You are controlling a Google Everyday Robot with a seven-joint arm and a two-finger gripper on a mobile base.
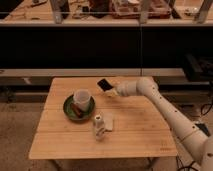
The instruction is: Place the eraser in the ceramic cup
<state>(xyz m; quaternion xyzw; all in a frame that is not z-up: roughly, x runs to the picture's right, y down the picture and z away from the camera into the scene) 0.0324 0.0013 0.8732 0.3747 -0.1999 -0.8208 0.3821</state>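
The eraser (104,84), a flat black block, is held tilted in my gripper (111,90), above the table and up to the right of the cup. The ceramic cup (81,97) is white and wide-mouthed and stands upright on a dark green plate (70,111) at the table's left middle. My white arm (165,112) reaches in from the right. The gripper is shut on the eraser's right end.
A brown stick (75,107) lies on the plate beside the cup. A small white bottle-like figure (98,125) stands in front of the plate, with a white flat piece (108,123) next to it. The wooden table (135,135) has dark shelving behind it.
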